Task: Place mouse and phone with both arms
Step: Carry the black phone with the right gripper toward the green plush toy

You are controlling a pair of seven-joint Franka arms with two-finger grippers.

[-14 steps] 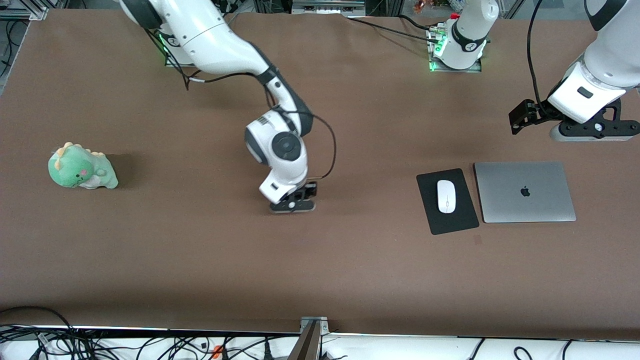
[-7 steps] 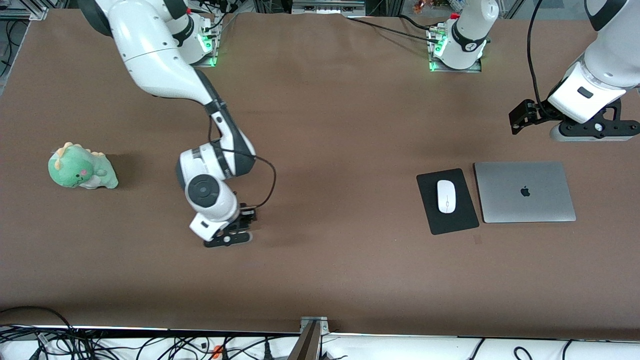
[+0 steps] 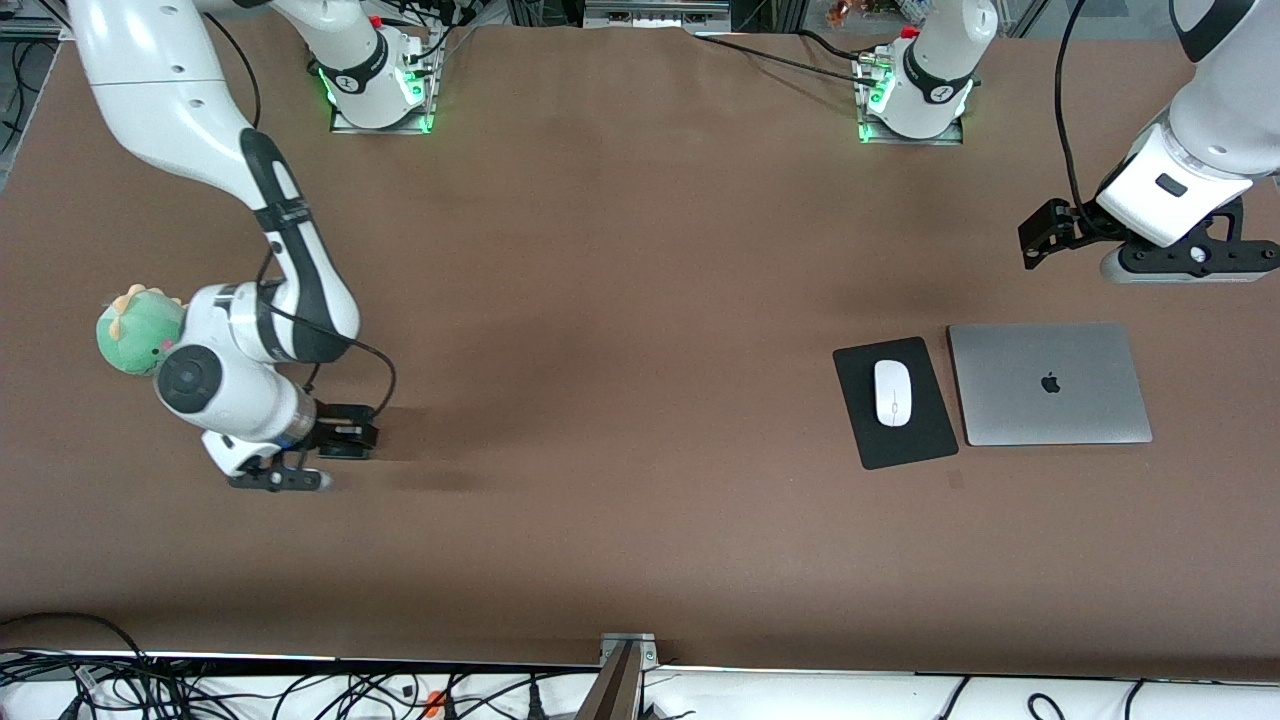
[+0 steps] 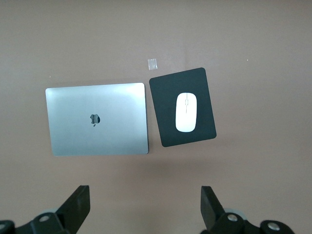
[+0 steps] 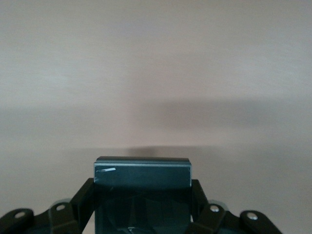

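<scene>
Over the bench by the plush [image 3: 135,333], the right gripper [image 5: 141,214] clamps the phone [image 5: 142,187]; the left gripper [image 4: 144,207] waits spread, above the padded mouse [image 3: 892,392].

A robotics lab, set up as a test bench. Two white arms are bolted to metal base plates [image 3: 380,110] along the top edge of a wide brown table [image 3: 640,560], each base lit with green status lights. Aluminium frame rails [image 3: 40,25] show at the top corners. Loose black cables [image 3: 150,685] tangle below the bottom edge, and a metal camera bracket [image 3: 625,665] sits at the middle of that edge. A cable [image 3: 780,60] runs across the table top to one base.
</scene>
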